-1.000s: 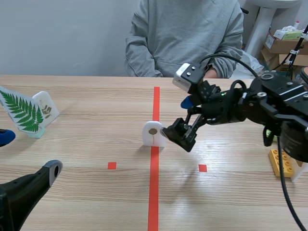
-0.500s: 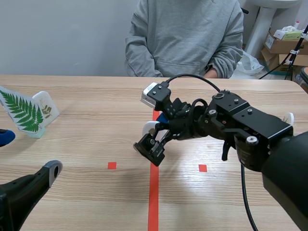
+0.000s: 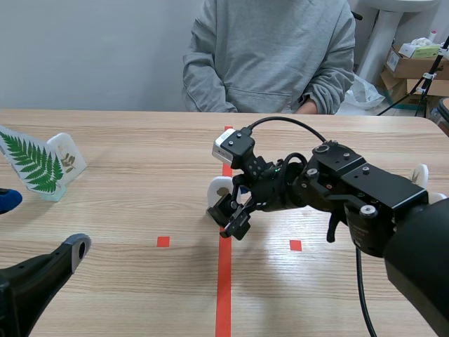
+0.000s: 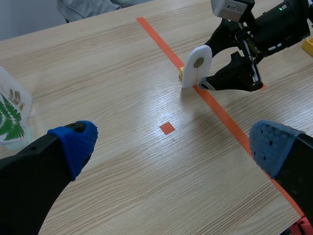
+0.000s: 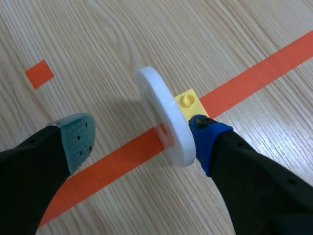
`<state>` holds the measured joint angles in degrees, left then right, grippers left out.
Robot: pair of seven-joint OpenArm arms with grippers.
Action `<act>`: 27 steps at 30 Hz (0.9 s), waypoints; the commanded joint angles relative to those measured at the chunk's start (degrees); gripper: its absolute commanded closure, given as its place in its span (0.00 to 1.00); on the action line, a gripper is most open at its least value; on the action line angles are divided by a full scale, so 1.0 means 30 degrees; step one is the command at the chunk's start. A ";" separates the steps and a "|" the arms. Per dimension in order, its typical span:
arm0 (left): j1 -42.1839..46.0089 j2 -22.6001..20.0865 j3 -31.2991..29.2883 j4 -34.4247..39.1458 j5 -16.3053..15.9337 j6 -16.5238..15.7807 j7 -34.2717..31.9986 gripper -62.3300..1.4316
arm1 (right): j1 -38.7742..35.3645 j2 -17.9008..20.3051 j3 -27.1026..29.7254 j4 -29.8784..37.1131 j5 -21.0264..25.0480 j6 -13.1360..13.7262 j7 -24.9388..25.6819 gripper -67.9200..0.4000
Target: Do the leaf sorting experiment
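Fingers of the right gripper [image 5: 143,138] stood apart astride a white round-topped plaque [image 5: 164,115] bearing a small pressed leaf, the blue pad [image 5: 208,139] touching or just beside its back, the grey-green pad [image 5: 78,137] clear of its front. Plaque stood upright in front of a small yellow plastic brick [image 5: 188,102] over the long orange-red tape line [image 5: 254,73]. Left gripper [image 4: 176,144] hung well above the table, fingers wide, nothing between; a green fern card [image 3: 31,163] and a second white leaf plaque [image 3: 68,156] stood well off to the left.
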<state>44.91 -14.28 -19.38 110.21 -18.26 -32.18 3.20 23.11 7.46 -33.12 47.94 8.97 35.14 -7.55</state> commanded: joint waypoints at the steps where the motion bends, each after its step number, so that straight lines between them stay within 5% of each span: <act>1: -0.0015 0.0095 0.0058 0.0066 -0.0197 -0.0051 -0.0204 0.00 | 0.0379 0.0102 -0.0022 0.0357 0.0102 -0.0029 0.0415 0.48; 19: -0.0015 0.0095 0.0058 0.0066 -0.0197 -0.0051 -0.0204 0.00 | 0.0393 0.0102 -0.0015 0.0357 0.0080 -0.0299 0.1013 0.95; 27: -0.0007 0.0087 0.0058 0.0066 -0.0197 -0.0051 -0.0175 0.00 | -0.0066 0.0933 0.0707 0.1260 0.1596 -0.0233 0.0780 0.97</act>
<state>44.91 -14.28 -19.38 110.21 -18.26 -32.18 3.20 22.57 8.45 -32.53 49.19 12.62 34.33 -6.26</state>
